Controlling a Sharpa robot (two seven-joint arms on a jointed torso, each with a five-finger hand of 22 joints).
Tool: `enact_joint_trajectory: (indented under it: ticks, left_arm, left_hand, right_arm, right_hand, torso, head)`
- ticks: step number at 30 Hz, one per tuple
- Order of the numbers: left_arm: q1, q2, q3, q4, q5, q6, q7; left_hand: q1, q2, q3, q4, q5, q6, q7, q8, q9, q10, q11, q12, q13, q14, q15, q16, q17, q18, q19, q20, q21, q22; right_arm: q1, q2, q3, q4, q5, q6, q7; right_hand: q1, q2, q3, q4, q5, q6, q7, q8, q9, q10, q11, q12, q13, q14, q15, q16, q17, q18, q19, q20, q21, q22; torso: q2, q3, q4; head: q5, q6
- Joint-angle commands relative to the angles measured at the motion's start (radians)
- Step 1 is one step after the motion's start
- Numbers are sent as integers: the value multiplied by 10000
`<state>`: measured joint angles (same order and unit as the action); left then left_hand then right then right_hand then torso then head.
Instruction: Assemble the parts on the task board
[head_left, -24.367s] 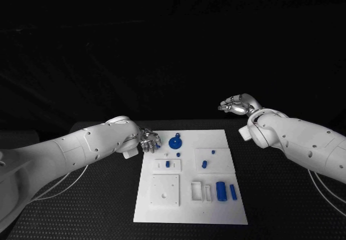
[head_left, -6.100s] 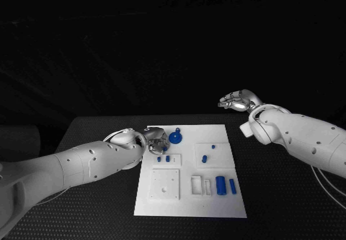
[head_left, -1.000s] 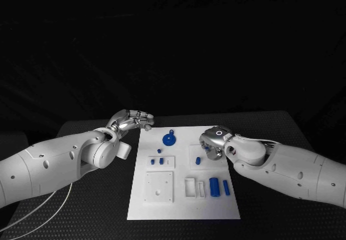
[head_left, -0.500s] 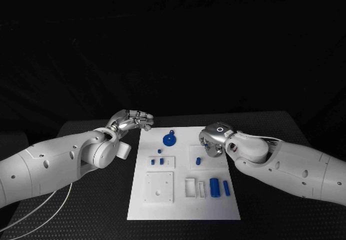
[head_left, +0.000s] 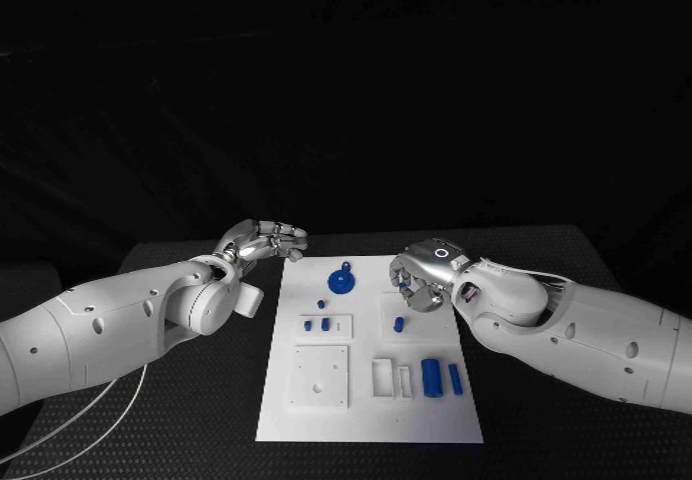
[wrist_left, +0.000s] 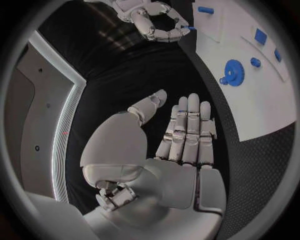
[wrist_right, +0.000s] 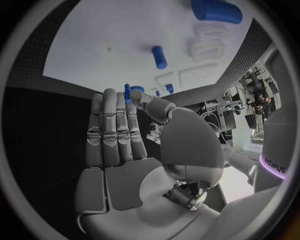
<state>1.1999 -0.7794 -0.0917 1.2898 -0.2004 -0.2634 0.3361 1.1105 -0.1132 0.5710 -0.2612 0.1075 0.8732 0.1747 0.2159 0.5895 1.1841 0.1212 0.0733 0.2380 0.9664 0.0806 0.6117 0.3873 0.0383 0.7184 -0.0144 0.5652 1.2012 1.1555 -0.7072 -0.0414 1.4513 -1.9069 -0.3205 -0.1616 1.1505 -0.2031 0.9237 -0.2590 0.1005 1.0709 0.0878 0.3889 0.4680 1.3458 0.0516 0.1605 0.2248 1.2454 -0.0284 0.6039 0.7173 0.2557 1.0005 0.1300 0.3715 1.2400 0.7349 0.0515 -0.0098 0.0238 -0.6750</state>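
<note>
Blue peg (wrist_right: 127, 93) is being pinched by the right hand (head_left: 418, 283) at the task board's (head_left: 369, 420) two o'clock, presumably for insertion; the left hand (head_left: 268, 241) is idling released at ten o'clock.

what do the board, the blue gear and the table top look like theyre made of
Board: probably matte white plastic, flat and even. Gear: likely moulded blue plastic, uniform colour, no metal shine. Table: black with a fine dotted weave, perhaps a rubber or mesh mat.

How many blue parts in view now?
9: gear and stud far end, a loose peg and two tabs mid-left, a pin mid-right, two cylinders nearest, one peg pinched by right hand; others may be hidden.
</note>
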Motion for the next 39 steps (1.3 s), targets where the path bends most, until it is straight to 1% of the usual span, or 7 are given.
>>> enact_joint_trajectory:
  ticks: [1,6,10,17,20,32,39]
  left_arm:
    - [12,40,10,-30,143,76,75]
    - [14,84,10,-104,156,31,78]
    - [26,140,10,-143,188,-33,104]
    - [62,240,10,-239,268,-94,129]
    - [88,318,10,-317,339,-125,139]
    - [124,463,10,-368,375,-123,133]
    - [125,519,10,-347,389,-97,118]
  left_hand:
    - [-96,-11,-46,37,39,-84,8,-11,-9,-48,23,-39,-9,-28,71,-50,13,32,-47,17,-47,9]
    - [-95,-13,-46,37,39,-85,9,-9,-10,-48,23,-37,-11,-28,71,-56,19,32,-47,18,-50,11]
    - [-97,-13,-46,41,39,-84,9,-7,-10,-44,22,-33,-12,-26,72,-63,26,33,-46,19,-54,12]
    - [-96,-16,-45,45,38,-78,6,1,-9,-36,18,-25,-14,-22,72,-74,41,34,-44,20,-61,16]
    - [-95,-19,-45,47,38,-75,5,4,-9,-33,16,-23,-15,-20,72,-78,47,34,-44,20,-64,17]
    - [-93,-24,-43,50,38,-72,2,10,-9,-29,14,-18,-18,-19,73,-93,62,35,-43,22,-72,21]
    - [-93,-26,-43,53,38,-73,2,11,-9,-29,14,-18,-20,-20,74,-99,67,35,-43,23,-76,22]
  right_arm:
    - [-6,80,1,224,597,-680,441]
    - [-86,247,0,533,774,-881,598]
    - [-219,445,-2,691,924,-934,716]
    - [-653,734,-15,707,976,-923,804]
    - [-846,927,-101,582,828,-908,837]
    - [-1380,1399,-379,388,405,-791,854]
    - [-1584,1616,-458,149,277,-759,849]
  right_hand:
    - [65,-26,62,27,-58,65,30,32,15,51,-10,-45,10,20,-37,-64,20,61,57,6,37,18]
    - [72,-35,72,45,-43,62,31,27,24,52,-8,-56,25,28,-40,-74,34,61,70,2,41,21]
    - [75,-37,77,59,-31,60,32,23,31,52,-8,-63,35,33,-41,-80,43,61,76,-1,43,23]
    - [75,-32,76,76,-9,49,36,14,40,47,-4,-77,49,37,-42,-94,56,61,79,-3,42,25]
    - [78,-29,75,80,12,44,38,9,46,44,-3,-85,58,38,-42,-102,63,61,78,-4,40,27]
    - [86,-33,70,83,37,40,39,3,58,45,-3,-97,75,45,-43,-115,78,61,78,-7,41,33]
    - [89,-32,68,85,47,39,40,1,64,47,-3,-101,83,49,-44,-121,85,61,79,-8,42,36]
  torso:
    - [1,-3,13]
    - [8,-4,17]
    - [8,-21,14]
    - [10,-29,22]
    - [11,-38,16]
    - [19,-25,29]
    - [17,-16,9]
  head:
    - [115,15]
    - [374,-16]
    - [678,-53]
    - [1093,-201]
    - [1315,-282]
    - [1622,-475]
    - [1801,-582]
